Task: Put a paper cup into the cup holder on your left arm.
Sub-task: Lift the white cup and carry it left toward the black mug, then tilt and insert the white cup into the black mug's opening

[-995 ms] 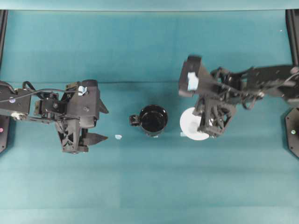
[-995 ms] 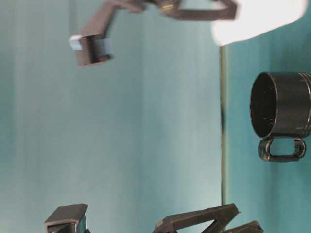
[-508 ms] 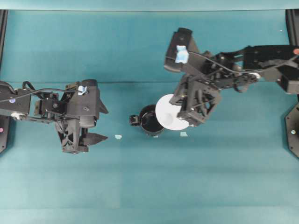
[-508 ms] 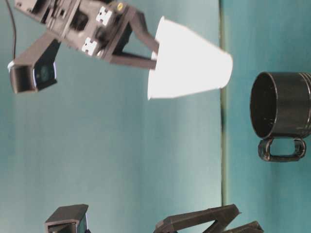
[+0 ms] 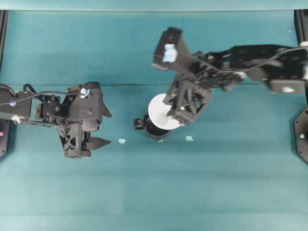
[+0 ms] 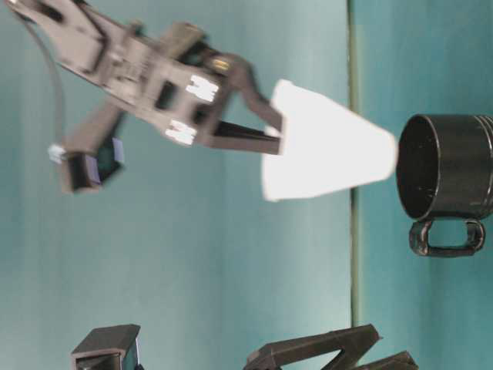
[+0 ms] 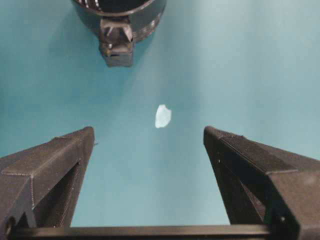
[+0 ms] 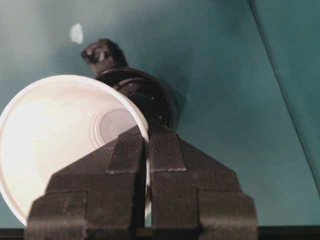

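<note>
The white paper cup hangs tilted, base toward the mouth of the black cup holder and partly covering it from above. In the table-level view the cup has its base at the holder's rim. My right gripper is shut on the cup's rim, one finger inside and one outside, as the right wrist view shows. My left gripper is open and empty, left of the holder, facing its handle.
A small pale scrap lies on the teal cloth between the left gripper and the holder; it also shows in the left wrist view. A second scrap lies right of the holder.
My right gripper has lifted the cup off the table and carried it left, from right of the holder to over its mouth. The left arm has not moved.
</note>
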Robot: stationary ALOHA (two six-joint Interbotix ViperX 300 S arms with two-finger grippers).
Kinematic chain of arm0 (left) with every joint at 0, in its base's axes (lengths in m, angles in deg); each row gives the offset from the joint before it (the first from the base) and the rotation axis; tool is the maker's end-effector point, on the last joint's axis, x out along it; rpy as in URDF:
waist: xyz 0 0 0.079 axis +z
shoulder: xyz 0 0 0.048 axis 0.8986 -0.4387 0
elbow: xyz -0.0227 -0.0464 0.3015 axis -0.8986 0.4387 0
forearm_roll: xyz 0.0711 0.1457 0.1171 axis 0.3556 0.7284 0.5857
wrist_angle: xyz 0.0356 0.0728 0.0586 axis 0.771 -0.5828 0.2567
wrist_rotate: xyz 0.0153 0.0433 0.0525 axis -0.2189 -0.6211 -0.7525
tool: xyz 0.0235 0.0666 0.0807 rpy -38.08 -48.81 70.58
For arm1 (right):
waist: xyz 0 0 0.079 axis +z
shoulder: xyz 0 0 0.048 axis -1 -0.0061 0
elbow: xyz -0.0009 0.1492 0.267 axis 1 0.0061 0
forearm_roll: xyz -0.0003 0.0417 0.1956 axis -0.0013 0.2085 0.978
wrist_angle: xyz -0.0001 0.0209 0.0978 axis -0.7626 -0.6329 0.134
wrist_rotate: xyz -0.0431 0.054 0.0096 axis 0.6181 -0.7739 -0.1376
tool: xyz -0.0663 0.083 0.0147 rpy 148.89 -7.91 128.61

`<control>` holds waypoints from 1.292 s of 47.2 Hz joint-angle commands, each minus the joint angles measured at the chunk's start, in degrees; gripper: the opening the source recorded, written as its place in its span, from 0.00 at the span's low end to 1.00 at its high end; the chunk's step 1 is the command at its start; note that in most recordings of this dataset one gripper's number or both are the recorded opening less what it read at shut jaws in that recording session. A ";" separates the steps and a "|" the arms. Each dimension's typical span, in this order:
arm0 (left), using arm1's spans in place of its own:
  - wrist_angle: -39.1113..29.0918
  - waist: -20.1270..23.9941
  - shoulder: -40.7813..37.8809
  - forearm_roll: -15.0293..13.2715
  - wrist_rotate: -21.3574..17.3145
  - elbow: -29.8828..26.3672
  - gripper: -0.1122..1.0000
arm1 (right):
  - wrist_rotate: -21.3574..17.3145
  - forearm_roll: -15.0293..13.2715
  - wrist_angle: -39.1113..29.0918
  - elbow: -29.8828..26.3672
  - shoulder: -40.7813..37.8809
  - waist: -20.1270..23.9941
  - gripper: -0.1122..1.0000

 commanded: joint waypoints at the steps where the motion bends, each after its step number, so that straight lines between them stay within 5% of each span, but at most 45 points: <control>1: 0.35 -0.18 0.35 0.18 0.00 -0.70 0.95 | -0.09 0.09 1.49 -1.32 -0.62 0.35 0.07; 61: 0.53 0.26 0.18 0.18 -0.44 -0.79 0.95 | 0.00 -1.32 2.11 -2.81 -6.86 1.76 0.07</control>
